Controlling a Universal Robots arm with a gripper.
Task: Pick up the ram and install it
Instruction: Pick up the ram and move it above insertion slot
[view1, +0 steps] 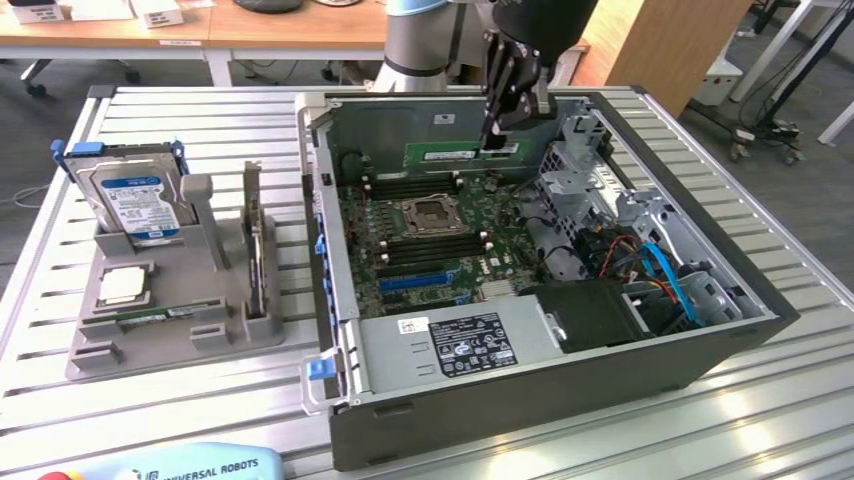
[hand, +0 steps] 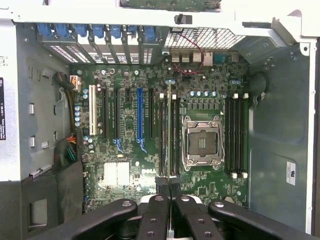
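Observation:
My gripper (view1: 497, 143) hangs over the back of the open computer case (view1: 534, 400) and is shut on the ram (view1: 447, 155). The ram is a narrow green stick with a pale sticker, held level above the motherboard (view1: 414, 250). In the wrist view the black fingers (hand: 155, 210) are pressed together and the ram (hand: 170, 130) shows edge-on as a thin line. It runs along the dark memory slots (hand: 164, 135) beside the empty processor socket (hand: 202, 142). I cannot tell whether it touches a slot.
A grey holder (view1: 254, 330) on the slatted table at the exterior view's left carries a blue-labelled hard drive (view1: 134, 200) and a square silver processor (view1: 123, 285). Drive cages, blue cables (view1: 667, 280) and a power supply (view1: 454, 345) crowd the case. More slots (hand: 235, 137) flank the socket.

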